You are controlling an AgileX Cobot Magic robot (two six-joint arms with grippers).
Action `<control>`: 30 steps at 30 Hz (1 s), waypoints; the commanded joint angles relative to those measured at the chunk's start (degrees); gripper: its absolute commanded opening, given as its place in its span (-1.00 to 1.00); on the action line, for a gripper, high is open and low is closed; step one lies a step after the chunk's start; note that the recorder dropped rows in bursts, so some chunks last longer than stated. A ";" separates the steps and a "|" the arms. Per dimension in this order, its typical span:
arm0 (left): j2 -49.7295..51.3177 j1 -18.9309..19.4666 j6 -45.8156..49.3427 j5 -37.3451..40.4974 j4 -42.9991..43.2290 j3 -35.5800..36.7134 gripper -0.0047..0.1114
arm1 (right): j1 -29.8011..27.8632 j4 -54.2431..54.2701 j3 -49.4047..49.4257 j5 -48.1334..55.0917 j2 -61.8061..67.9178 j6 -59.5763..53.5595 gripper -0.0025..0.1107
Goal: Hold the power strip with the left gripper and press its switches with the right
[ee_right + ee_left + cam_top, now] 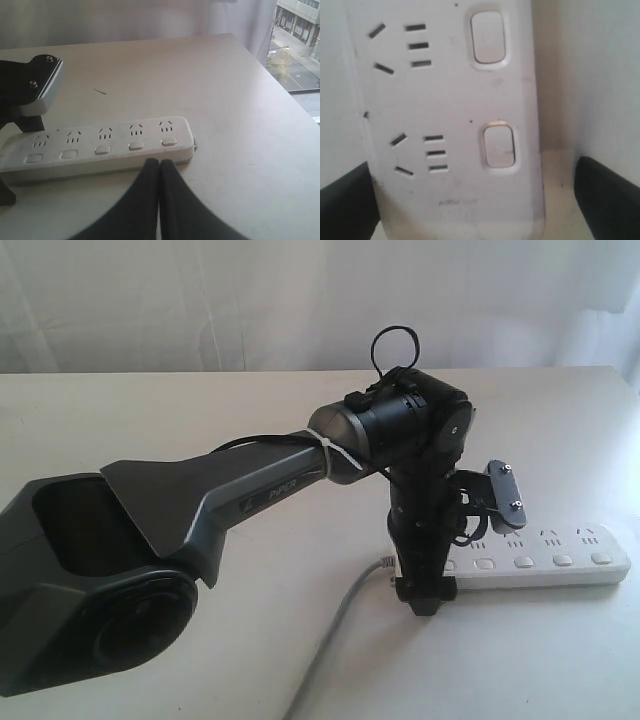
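Note:
The white power strip point(560, 565) lies flat on the table, its grey cord point(340, 630) trailing off its left end. My left gripper point(425, 590) points down over that cord end. In the left wrist view its black fingers point(345, 205) straddle the power strip point(450, 100): one is at the strip's edge, the other stands off with a gap, so the left gripper point(477, 210) is open. Two switches point(498, 146) show there. My right gripper point(159, 165) is shut and empty, its tips up in the air, well away from the power strip point(100, 132) and its switches point(136, 145). It is out of the exterior view.
The left arm's silver plate with screws point(42, 85) hangs above the strip's cord end. The table's right edge point(295, 125) runs near a window. A small dark sliver point(100, 91) lies on the table behind the strip.

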 commanded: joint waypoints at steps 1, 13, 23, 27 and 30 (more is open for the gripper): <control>2.95 -0.23 -0.27 3.13 0.59 0.59 0.89 | -0.14 0.00 0.15 -0.35 -0.31 0.05 -0.96; 3.80 -0.32 -1.09 1.96 -3.35 0.48 0.15 | -0.14 0.00 0.15 -0.35 -0.31 0.05 -0.96; 3.21 -0.32 -0.37 7.88 4.30 1.08 -0.92 | -0.14 0.00 0.15 -0.35 -0.31 0.05 -0.96; 1.46 -0.32 -0.35 7.88 4.13 1.17 -0.92 | -0.14 0.00 0.15 -0.35 -0.31 0.05 -0.96; -0.08 -0.32 -2.60 7.88 4.13 1.20 -0.92 | -0.14 0.00 0.15 -0.35 -0.31 0.05 -0.96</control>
